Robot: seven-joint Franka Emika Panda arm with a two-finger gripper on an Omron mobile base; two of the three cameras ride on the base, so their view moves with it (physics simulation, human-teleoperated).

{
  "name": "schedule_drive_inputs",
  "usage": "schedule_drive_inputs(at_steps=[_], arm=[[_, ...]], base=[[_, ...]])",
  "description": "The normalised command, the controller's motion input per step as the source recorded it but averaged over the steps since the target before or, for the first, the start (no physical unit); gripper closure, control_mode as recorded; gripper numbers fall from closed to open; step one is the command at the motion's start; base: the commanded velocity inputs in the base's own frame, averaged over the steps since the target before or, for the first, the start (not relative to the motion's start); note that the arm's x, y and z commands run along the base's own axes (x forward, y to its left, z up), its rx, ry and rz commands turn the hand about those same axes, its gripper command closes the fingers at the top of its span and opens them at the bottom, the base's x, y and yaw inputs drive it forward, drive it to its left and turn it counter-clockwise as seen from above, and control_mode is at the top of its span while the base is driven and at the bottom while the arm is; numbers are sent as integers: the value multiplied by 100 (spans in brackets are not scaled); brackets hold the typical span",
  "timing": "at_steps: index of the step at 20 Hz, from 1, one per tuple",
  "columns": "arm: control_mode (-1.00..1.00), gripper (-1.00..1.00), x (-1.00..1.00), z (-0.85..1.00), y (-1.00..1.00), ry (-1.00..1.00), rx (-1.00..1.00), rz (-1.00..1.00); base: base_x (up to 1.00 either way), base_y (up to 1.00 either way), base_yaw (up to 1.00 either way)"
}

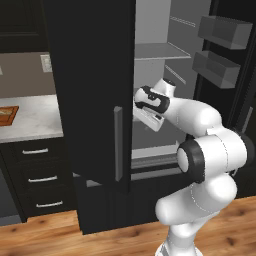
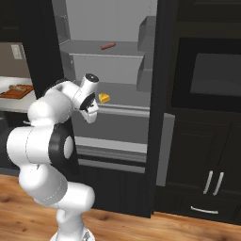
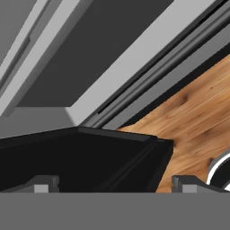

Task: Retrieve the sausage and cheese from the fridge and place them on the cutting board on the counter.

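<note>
The black fridge (image 2: 113, 70) stands open, showing its pale grey shelves. The sausage (image 2: 108, 46), a slim reddish-brown stick, lies on the upper shelf. The cheese (image 2: 104, 98), a small yellow wedge, sits on the shelf below, just right of my hand. My gripper (image 3: 114, 186) is in front of the fridge's opening at that lower shelf's height, pointing down toward the bottom drawer and the floor. It is open, its fingertips (image 3: 45, 184) wide apart with nothing between them. The cutting board (image 1: 7, 115) lies far left on the marble counter (image 1: 37, 117).
The fridge's left door (image 1: 90, 100) hangs partly open between my arm and the counter. The right door with its bins (image 1: 222, 50) is swung wide. A dark wall oven (image 2: 216, 80) stands to the right. Wooden floor (image 3: 193, 103) lies below.
</note>
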Motion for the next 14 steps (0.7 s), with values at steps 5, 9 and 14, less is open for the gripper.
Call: schedule_drive_inputs(at_steps=[5, 9, 14], arm=[[-100, -100, 2, 0, 46, 0, 1, 0], [-100, -100, -21, 2, 41, -2, 5, 6], [-100, -100, -45, 9, 36, -5, 5, 12]], base=[[0, 0, 0], [0, 0, 0], [0, 0, 0]])
